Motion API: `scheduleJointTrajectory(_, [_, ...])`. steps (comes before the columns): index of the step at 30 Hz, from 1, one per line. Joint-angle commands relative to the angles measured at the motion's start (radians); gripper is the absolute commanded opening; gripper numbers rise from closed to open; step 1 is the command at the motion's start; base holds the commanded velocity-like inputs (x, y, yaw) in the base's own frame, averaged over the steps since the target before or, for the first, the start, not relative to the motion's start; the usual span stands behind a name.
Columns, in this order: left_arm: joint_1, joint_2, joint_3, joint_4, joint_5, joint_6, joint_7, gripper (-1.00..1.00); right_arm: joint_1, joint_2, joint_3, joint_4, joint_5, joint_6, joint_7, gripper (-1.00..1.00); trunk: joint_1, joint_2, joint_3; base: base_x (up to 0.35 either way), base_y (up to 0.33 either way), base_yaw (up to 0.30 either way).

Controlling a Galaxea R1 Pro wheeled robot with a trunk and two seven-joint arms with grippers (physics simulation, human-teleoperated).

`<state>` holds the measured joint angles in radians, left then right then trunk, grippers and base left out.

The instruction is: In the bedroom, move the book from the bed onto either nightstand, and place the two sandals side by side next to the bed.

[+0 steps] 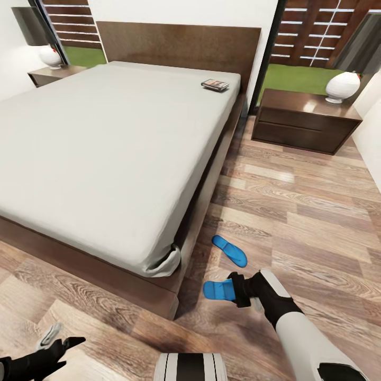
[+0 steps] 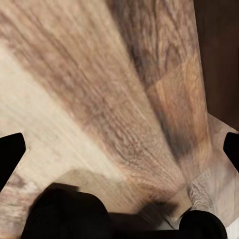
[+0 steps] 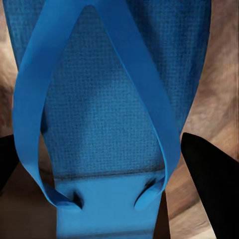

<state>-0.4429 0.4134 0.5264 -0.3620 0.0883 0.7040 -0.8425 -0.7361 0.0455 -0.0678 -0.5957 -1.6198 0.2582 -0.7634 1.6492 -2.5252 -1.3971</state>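
Book (image 1: pixel 215 84) sits unmoved at the bed's (image 1: pixel 106 137) far right corner. Right end effector (image 1: pixel 233 290) at one sandal (image 1: pixel 218 290) near the foot corner, fingers (image 3: pixel 211 184) apart astride it. Other sandal (image 1: pixel 229 250) just beside. Left end effector (image 1: pixel 66 344) apart, empty. Nothing placed yet.

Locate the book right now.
Head view: the book lies on the bed, at the mattress's far right corner by the headboard, near the right-side nightstand.

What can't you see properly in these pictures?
- Book: head view, too small to read its cover.
- Near sandal: head view, heel end hidden by the right gripper.
- Same sandal: right wrist view, cut off by the edges.
- Left gripper: cut off at the corner.
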Motion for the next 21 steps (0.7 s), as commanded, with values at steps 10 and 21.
scheduleJointTrajectory(10, [0.0,0.014,0.003,0.006,-0.005,0.006,-0.002,1.0,-0.108,-0.007,-0.006,-0.002,-0.001,-0.132,-0.197,-1.0,0.0,0.0,-0.001,0.0,0.0,0.0])
scheduleJointTrajectory(21, [0.0,0.027,0.002,0.006,-0.012,0.004,-0.032,1.0,-0.156,-0.036,-0.006,0.02,0.0,-0.199,-0.261,-1.0,0.0,0.0,-0.001,0.0,0.0,0.0])
